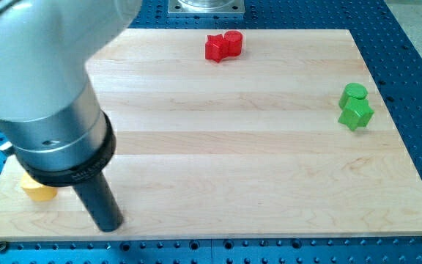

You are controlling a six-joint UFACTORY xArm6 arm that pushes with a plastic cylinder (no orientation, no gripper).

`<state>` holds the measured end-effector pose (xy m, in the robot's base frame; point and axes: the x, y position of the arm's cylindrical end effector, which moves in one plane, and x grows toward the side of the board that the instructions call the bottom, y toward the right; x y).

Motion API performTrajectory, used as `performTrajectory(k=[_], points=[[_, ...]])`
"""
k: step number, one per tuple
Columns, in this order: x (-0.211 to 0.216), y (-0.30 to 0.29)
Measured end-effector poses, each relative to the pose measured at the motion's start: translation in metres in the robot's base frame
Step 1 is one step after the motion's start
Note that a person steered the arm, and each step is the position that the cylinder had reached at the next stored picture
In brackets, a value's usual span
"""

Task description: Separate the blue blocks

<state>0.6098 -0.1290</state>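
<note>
No blue block shows in the camera view; the arm's large grey body hides the view's left part of the board. My tip (110, 226) rests near the board's bottom left corner. A yellow block (37, 189), partly hidden by the arm, lies just left of the tip. Two red blocks, a star-like one (215, 48) and a cylinder (232, 42), touch at the view's top centre. Two green blocks, a cylinder (354, 93) and a star-like one (355, 114), touch at the right edge.
The wooden board (255, 161) lies on a blue perforated table (416, 44). The arm's grey and black body (42, 95) fills the view's upper left. A metal base plate (206, 6) sits at the view's top.
</note>
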Motion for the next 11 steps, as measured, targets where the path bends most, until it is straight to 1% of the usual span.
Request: performTrajectory(k=[1, 2, 3, 4, 5, 6, 7, 8, 9, 10, 11], points=[[-0.036, 0.017], [-0.13, 0.052], [-0.148, -0.026], [-0.153, -0.091], [-0.154, -0.139], [-0.196, -0.122], [-0.251, -0.055], [-0.243, -0.062], [-0.198, -0.082], [-0.188, -0.118], [-0.236, -0.122]])
